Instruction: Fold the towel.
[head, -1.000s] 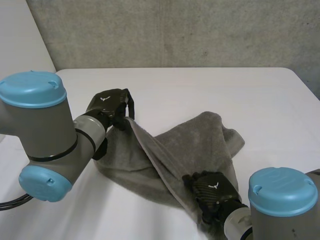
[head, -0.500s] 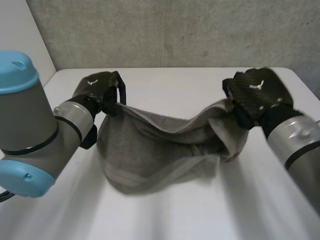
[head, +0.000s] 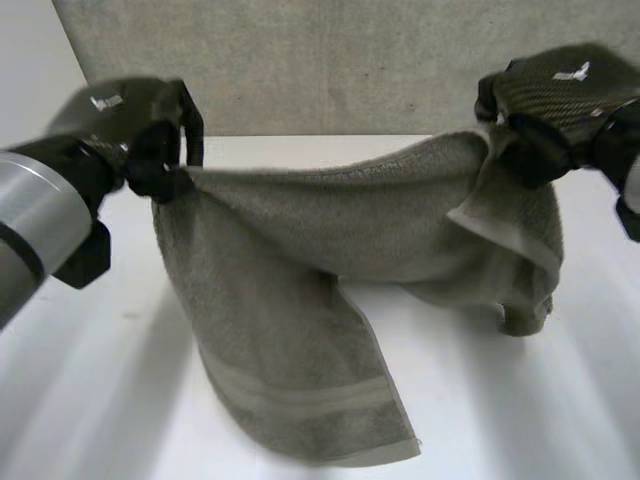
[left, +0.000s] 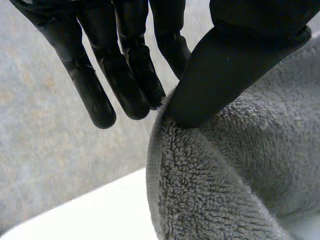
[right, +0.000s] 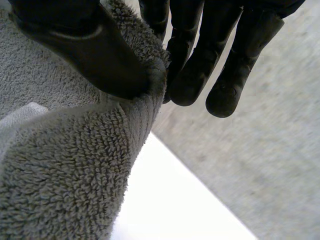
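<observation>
Left hand (head: 115, 120): it pinches one top corner of the towel between its thumb and its fingers. Just a little bit of cloth is in the pinch.
Towel: the grey fluffy cloth towel (head: 330, 230) hangs in the air, stretched between the two hands. It hangs long and flat under the left hand. Under the right hand it is bunched up.
Right hand (head: 550, 95): it pinches the other end of the top edge with its thumb and fingers. A loose flap hangs just beside it.
Worktop: the white worktop (head: 80, 400) is below both hands.
What could go wrong: the towel may slip out, because each pinch is small. The bunched side may make a crooked fold.
</observation>
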